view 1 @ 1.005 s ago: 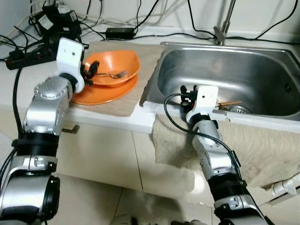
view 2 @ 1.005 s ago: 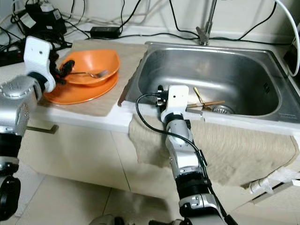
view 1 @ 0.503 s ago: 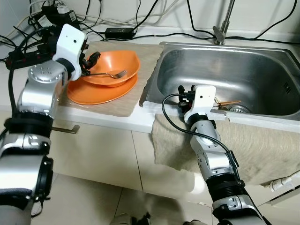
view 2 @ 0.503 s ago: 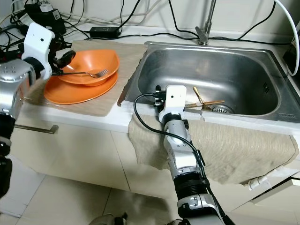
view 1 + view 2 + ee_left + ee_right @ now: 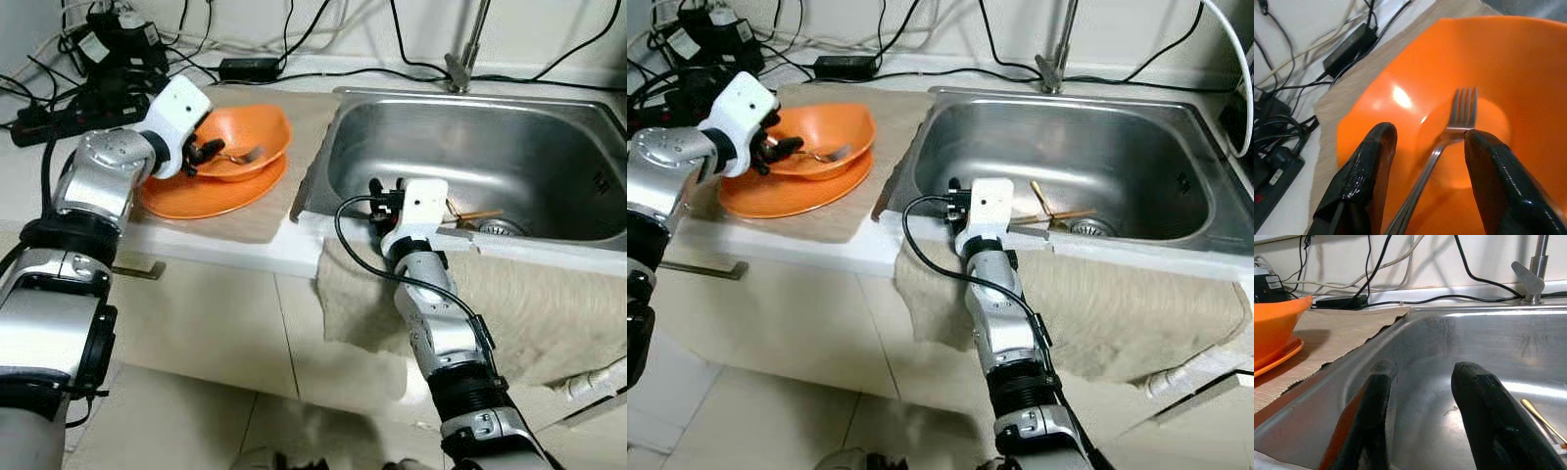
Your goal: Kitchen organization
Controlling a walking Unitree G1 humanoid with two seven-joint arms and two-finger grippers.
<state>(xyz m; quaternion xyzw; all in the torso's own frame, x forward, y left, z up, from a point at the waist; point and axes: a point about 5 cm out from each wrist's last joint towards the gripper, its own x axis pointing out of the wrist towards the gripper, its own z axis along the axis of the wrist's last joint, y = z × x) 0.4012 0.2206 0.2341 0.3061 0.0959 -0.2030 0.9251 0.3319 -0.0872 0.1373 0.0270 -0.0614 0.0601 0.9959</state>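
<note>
Now, counter: a woven beige mat (image 5: 257,211) lies on the white countertop (image 5: 29,186) just left of the sink.
Dishes: a deep orange plastic bowl (image 5: 257,137) sits on a flat orange plate (image 5: 211,196), both on the mat.
Fork: a silver metal fork (image 5: 1449,142) lies inside the bowl, tines toward the bowl's middle, handle running out toward the left gripper.
Left gripper: the left gripper (image 5: 203,152) is at the bowl's left rim; in the wrist view its two black fingers (image 5: 1369,181) stand apart, one on either side of the fork's handle, not closed on it.
Right gripper: the right gripper (image 5: 384,196) sits at the front edge of the stainless steel sink (image 5: 549,147), fingers parted and empty, pointing into the basin.
Sink contents: thin gold-coloured utensils (image 5: 1048,211) lie on the basin floor near the drain (image 5: 1089,227).
Front edge: a beige cloth (image 5: 1136,313) hangs over the counter's front below the sink.
Back of counter: black cables and a black power adapter (image 5: 245,67) lie along the wall; the steel tap (image 5: 465,54) rises behind the basin.
</note>
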